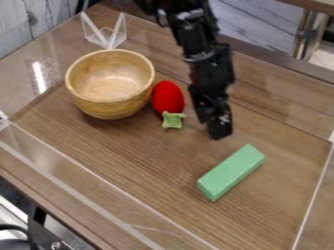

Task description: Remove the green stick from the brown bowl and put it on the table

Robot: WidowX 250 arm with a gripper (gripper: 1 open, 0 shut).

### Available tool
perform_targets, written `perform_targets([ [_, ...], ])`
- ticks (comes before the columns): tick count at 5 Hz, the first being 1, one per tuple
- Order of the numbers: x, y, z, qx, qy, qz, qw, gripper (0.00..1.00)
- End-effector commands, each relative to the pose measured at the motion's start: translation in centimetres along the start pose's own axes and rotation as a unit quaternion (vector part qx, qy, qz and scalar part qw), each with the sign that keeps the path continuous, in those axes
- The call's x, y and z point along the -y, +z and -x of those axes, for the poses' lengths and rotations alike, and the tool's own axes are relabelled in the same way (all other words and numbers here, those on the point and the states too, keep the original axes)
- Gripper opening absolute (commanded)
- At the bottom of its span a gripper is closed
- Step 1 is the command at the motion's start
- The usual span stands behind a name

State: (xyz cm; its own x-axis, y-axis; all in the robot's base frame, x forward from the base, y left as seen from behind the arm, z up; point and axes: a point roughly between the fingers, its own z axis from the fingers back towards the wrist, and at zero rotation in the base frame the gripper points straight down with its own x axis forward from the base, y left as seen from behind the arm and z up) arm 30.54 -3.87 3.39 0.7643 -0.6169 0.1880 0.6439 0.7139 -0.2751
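Observation:
The green stick [231, 172] lies flat on the table [117, 166] at the front right, apart from everything else. The brown bowl [111, 83] stands at the back left and its pale inside is empty. My gripper [217, 123] hangs from the dark arm [198, 44], pointing steeply down, just above and behind the stick's far end. It is open with nothing between its fingers and does not touch the stick.
A red strawberry-like toy [167, 97] with a small green stem [171, 120] lies between the bowl and my gripper. Clear acrylic walls [33, 137] run along the table's edges, and a clear stand [104, 29] sits behind the bowl.

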Motion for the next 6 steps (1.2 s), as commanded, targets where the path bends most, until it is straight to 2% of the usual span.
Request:
perform_targets([
  [1,0.0,-0.5,-2.3,0.011,-0.013,-0.013,0.9998,1.00],
  [3,-0.3,-0.9,0.5,0.009,0.020,-0.011,0.9997,1.00],
  [4,0.6,-1.4,0.2,-0.009,-0.018,0.000,0.9998,1.00],
  [5,1.4,-1.9,0.0,-0.026,-0.055,0.012,0.9981,1.00],
  [6,1.2,-2.0,-0.2,-0.040,-0.078,0.022,0.9959,1.00],
])
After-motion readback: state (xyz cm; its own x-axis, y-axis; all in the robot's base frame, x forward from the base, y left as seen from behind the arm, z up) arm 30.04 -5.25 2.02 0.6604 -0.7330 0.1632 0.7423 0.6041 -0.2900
